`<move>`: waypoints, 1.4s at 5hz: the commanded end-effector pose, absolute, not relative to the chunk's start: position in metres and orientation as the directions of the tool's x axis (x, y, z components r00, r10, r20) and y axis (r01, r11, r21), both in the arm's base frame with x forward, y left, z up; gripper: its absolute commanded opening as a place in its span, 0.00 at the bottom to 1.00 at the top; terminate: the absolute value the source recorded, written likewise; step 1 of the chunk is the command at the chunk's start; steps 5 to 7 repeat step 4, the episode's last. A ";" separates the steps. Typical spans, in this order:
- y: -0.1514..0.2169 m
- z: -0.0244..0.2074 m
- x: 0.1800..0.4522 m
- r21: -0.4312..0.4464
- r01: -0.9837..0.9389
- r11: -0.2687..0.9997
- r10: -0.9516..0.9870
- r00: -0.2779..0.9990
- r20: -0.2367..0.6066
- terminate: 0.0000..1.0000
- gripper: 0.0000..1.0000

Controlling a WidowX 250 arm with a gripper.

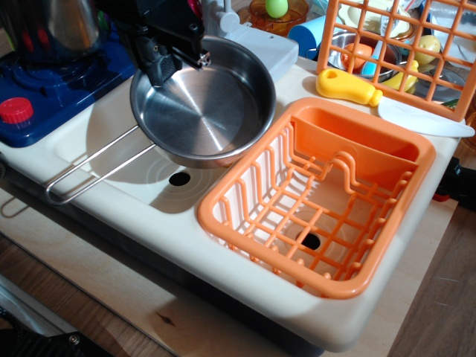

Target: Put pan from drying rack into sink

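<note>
The shiny steel pan (199,111) hangs in the air above the cream-white sink (111,126), its wire-loop handle (89,169) pointing to the lower left over the sink's front rim. My black gripper (167,63) is shut on the pan's far-left rim and holds it level. The sink's drain hole (178,178) shows just under the pan's near edge. The orange drying rack (320,201) sits to the right with nothing in it, its side compartment (349,145) at the back.
A blue toy stove (44,82) with a red knob (16,110) and a dark metal pot (52,26) stands left of the sink. An upright orange lattice crate (405,52) with toys, a yellow-handled toy knife (357,89) and a faucet base (260,44) lie behind.
</note>
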State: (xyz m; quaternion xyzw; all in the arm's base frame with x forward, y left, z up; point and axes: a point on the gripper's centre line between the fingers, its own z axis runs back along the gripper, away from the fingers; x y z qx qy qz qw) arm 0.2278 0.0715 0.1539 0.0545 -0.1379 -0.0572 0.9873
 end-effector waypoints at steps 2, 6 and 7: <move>0.099 0.154 0.229 0.132 0.175 0.976 -0.208 0.930 0.303 0.00 1.00; 0.099 0.154 0.229 0.132 0.175 0.976 -0.208 0.930 0.303 1.00 1.00; 0.099 0.154 0.229 0.132 0.175 0.976 -0.208 0.930 0.303 1.00 1.00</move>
